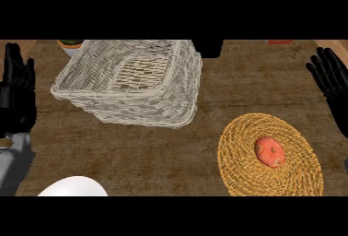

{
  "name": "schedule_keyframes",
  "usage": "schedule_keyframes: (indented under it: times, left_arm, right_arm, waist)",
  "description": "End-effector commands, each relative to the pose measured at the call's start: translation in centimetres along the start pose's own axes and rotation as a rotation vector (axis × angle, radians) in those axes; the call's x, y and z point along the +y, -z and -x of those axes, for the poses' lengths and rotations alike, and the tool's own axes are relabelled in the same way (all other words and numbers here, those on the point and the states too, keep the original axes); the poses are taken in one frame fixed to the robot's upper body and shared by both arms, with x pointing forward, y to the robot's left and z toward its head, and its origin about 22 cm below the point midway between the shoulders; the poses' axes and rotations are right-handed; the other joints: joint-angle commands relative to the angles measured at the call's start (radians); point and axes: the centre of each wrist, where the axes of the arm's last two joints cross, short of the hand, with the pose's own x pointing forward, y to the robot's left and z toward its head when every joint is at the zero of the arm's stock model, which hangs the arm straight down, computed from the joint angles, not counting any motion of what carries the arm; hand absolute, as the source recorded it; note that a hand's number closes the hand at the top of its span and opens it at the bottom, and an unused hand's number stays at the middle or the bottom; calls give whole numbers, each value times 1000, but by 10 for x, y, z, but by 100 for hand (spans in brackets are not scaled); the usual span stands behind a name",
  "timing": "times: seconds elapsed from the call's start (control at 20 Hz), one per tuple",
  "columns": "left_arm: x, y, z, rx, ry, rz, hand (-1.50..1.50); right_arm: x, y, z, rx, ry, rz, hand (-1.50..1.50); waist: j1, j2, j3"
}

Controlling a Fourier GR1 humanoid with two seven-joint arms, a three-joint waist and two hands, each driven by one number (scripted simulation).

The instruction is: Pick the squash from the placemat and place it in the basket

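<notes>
Looking down at the counter, we see that the squash [269, 151] lies untouched near the middle of the round woven placemat [238, 170] at the lower right, so the step in hand, by our judgement, is the first reach. Our right hand [331, 73] shows at the right edge with fingers straight and spread, holding nothing, up and to the right of the mat and apart from it; our left hand [18, 87] rests at the left edge, fingers up and straight, likewise empty. To do this well, we would bring the right hand over the squash from above, keep the fingers spread until they straddle it, and close round its shorter width so it does not roll on the mat's ribbed weave. The white wicker basket [170, 99] stands to the upper left of the mat, clear of it, its mouth open, so we would lift high enough to pass over the near rim before lowering. The counter [149, 147] is a mottled brown surface that looks flat. A white rounded thing [73, 186] shows at the bottom edge on the left, a small potted plant [71, 45] stands behind the basket's far left corner, and a dark object [208, 48] stands behind its right; all three lie off the path between mat and basket.
</notes>
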Motion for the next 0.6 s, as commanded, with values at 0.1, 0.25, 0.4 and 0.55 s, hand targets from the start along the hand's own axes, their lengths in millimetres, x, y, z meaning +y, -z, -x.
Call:
schedule_keyframes:
  times: [0.1,0.25,0.4,0.55]
  left_arm:
    - [-9,-3,11,130,17,133,0]
    - [-15,-20,33,271,33,235,0]
    - [-19,-33,49,370,19,264,0]
    - [0,-39,60,431,33,235,0]
  right_arm:
    - [13,34,0,-160,278,-254,150]
    - [49,49,-9,-317,472,-480,150]
    - [67,42,-59,-552,201,-929,-150]
    - [85,10,-35,-628,243,-1004,-150]
  waist:
    - [74,31,-20]
    - [127,60,-14]
    - [81,28,-19]
    - [29,17,-21]
